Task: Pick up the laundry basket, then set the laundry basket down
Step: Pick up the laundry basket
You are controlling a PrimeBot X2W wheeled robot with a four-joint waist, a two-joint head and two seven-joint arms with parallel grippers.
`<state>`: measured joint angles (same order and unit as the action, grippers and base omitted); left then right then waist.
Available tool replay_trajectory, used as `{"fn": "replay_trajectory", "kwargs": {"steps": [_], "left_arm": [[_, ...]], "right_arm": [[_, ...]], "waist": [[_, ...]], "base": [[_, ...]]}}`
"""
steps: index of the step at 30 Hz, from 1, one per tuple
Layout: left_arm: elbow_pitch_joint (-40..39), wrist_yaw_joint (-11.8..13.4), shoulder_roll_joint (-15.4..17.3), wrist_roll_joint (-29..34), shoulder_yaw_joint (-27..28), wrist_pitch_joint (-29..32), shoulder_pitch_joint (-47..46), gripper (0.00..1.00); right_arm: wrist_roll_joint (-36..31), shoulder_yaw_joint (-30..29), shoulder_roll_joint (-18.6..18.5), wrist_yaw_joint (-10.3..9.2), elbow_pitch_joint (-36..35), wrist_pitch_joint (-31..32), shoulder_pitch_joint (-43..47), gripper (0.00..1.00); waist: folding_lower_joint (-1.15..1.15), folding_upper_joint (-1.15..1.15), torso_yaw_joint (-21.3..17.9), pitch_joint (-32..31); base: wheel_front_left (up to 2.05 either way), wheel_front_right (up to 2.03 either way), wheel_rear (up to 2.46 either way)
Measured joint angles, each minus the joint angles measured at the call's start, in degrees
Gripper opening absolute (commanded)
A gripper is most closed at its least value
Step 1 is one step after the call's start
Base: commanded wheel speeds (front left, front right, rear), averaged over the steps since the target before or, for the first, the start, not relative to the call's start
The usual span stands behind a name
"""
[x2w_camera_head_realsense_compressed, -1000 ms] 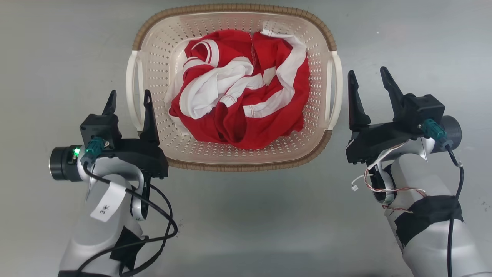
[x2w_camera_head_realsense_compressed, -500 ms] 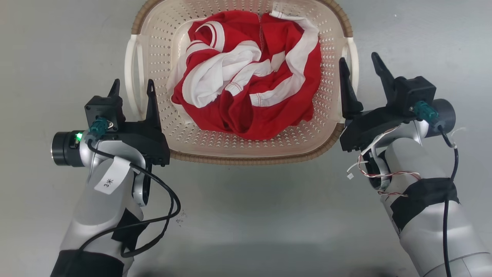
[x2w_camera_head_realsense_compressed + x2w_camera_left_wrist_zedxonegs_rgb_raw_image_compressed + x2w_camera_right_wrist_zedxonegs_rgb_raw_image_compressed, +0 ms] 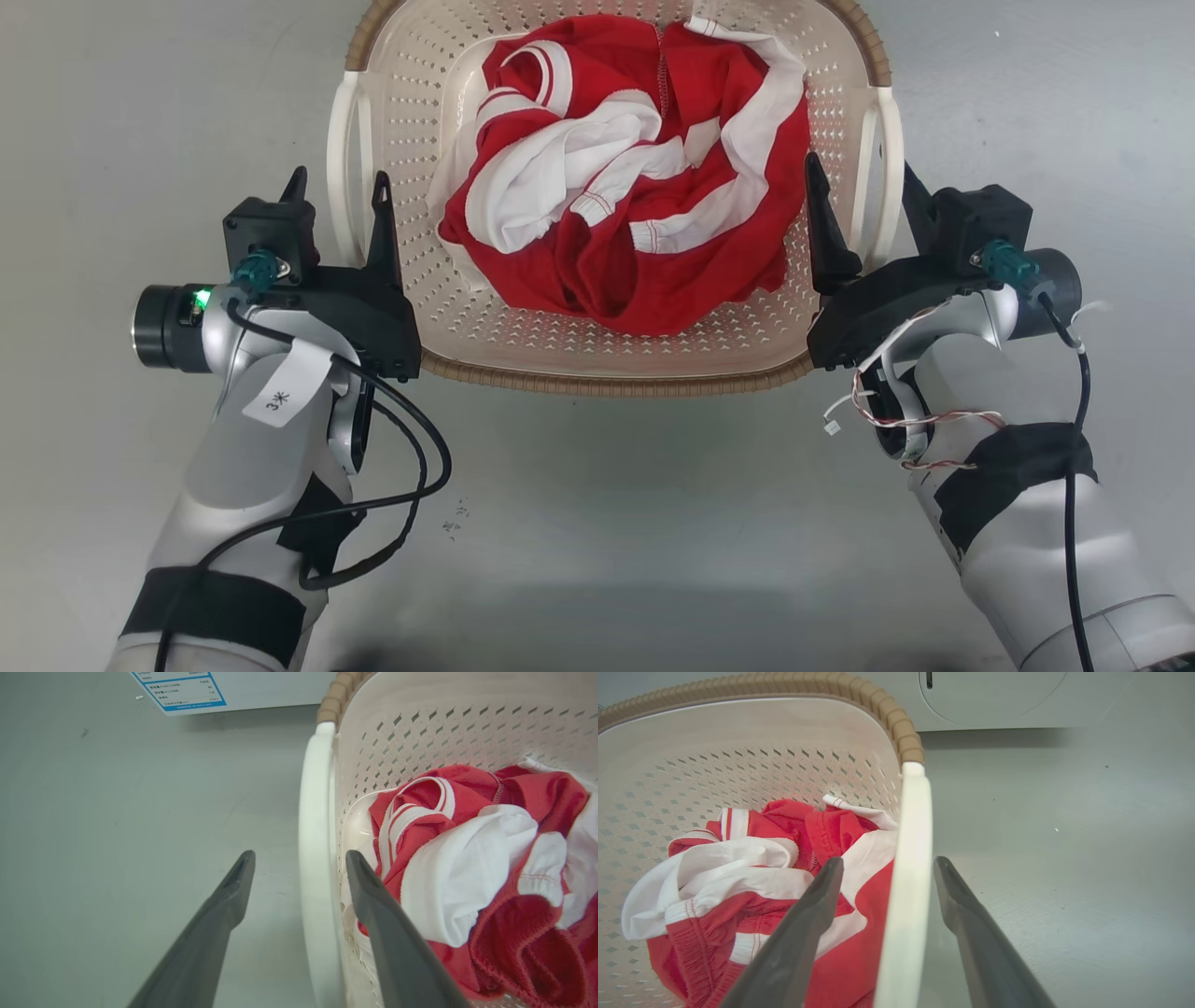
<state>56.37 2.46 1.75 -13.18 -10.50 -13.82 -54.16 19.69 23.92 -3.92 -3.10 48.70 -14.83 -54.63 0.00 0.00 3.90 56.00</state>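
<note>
The basket (image 3: 607, 383) lies between the two grippers, holding a crumpled red and white garment (image 3: 635, 187). The left gripper (image 3: 340, 177) is spread astride the basket's left handle (image 3: 347, 140): one finger inside the basket, next to the garment, the other outside over the floor (image 3: 597, 523). The right gripper (image 3: 857, 166) is spread the same way astride the right handle (image 3: 887, 140). Neither pinches its handle; a gap shows on each side of it. Beyond the right gripper's fingertips stands a washer (image 3: 994, 695)
</note>
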Motion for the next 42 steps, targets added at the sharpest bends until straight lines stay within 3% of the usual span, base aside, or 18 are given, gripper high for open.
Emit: {"fn": "replay_trajectory", "kwargs": {"steps": [17, 42], "left_arm": [[5.77, -0.46, -0.23, -0.14, -1.45, -0.1, -3.55, 1.0], [7.19, 1.2, -0.24, -10.68, -10.1, 1.7, -4.27, 1.0]], "right_arm": [[5.53, 3.5, -0.01, -2.22, 5.9, 0.69, -3.67, 1.0], [10.8, 11.69, -0.01, -3.24, 9.71, 2.67, -6.88, 1.0]], "waist": [[0.0, 0.0, 0.43, 0.22], [-0.01, 0.0, -1.1, -0.8]], "base": [[0.0, 0.0, 0.0], [0.0, 0.0, 0.0]]}}
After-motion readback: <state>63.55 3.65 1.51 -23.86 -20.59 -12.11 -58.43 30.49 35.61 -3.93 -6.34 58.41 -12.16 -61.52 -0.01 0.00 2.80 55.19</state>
